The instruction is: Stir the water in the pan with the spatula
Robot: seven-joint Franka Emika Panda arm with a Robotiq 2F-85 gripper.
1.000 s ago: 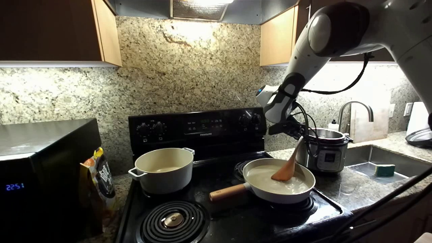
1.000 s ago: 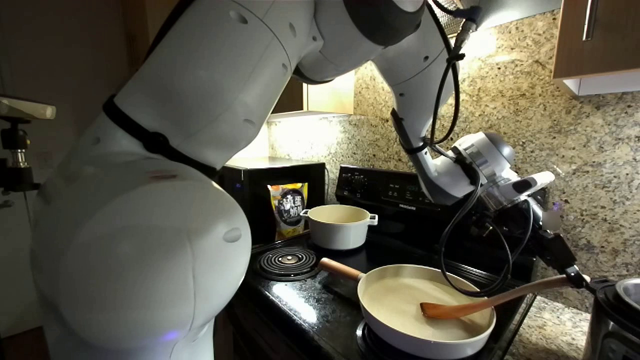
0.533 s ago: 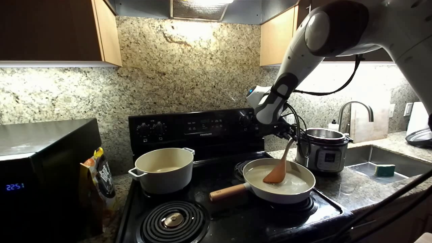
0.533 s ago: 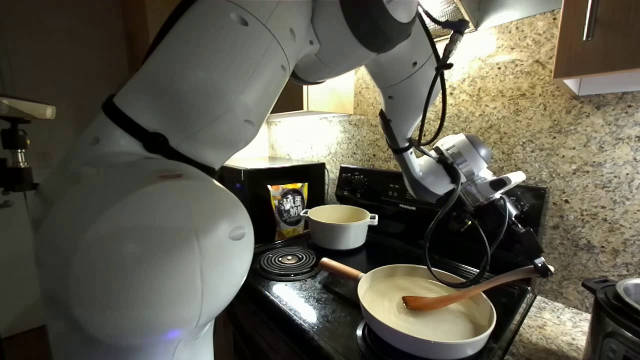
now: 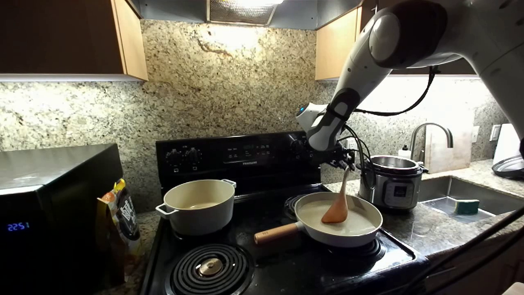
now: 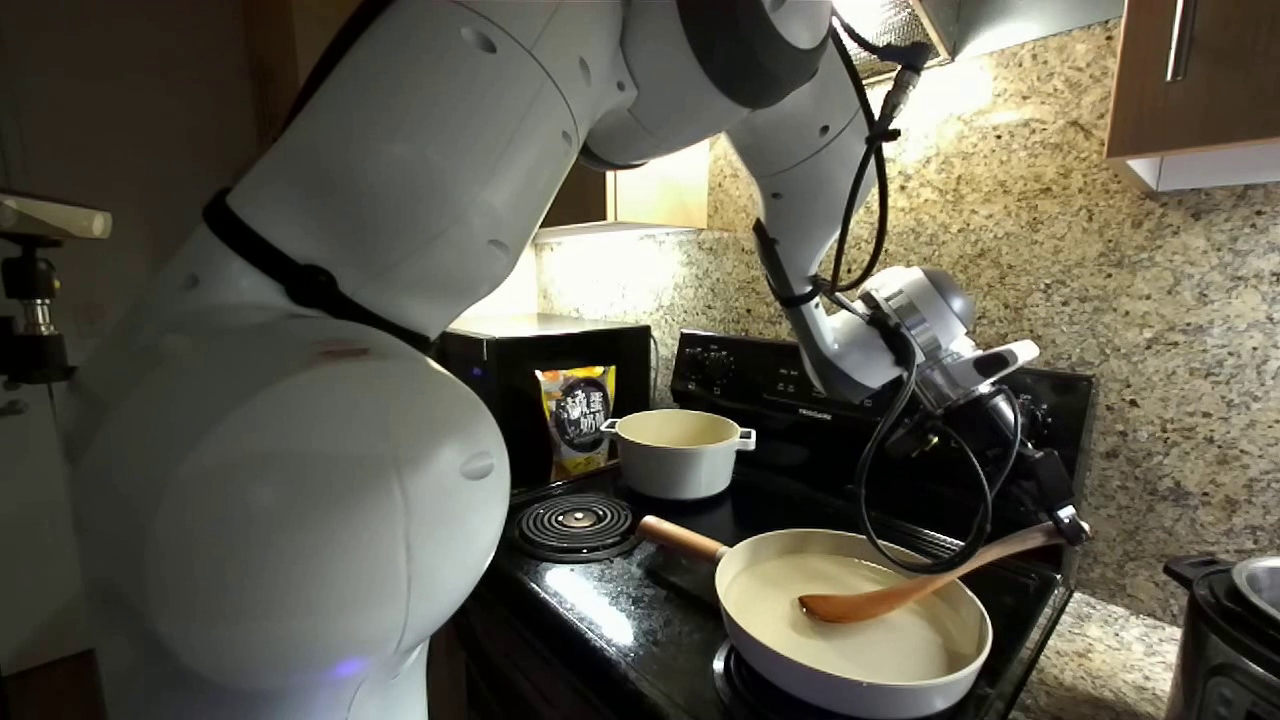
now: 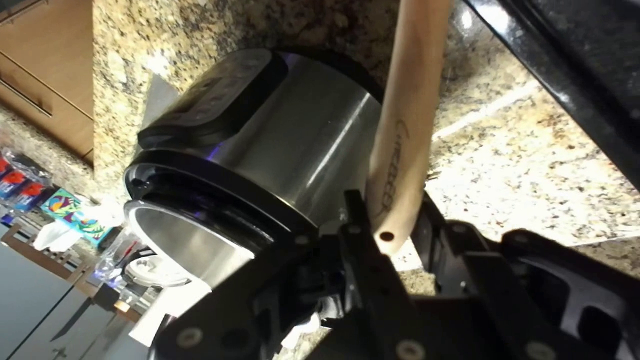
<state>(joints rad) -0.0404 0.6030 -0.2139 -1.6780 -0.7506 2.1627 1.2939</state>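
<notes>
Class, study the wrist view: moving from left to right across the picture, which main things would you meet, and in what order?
Multicoloured patterned box → round stainless-steel and black electric cooker → slim light-brown wooden spatula → glossy black stovetop

The claw point(image 5: 348, 164) holds the spatula point(image 5: 339, 205); it slants down into water point(image 5: 362, 223) in the pan point(image 5: 346, 241).
</notes>
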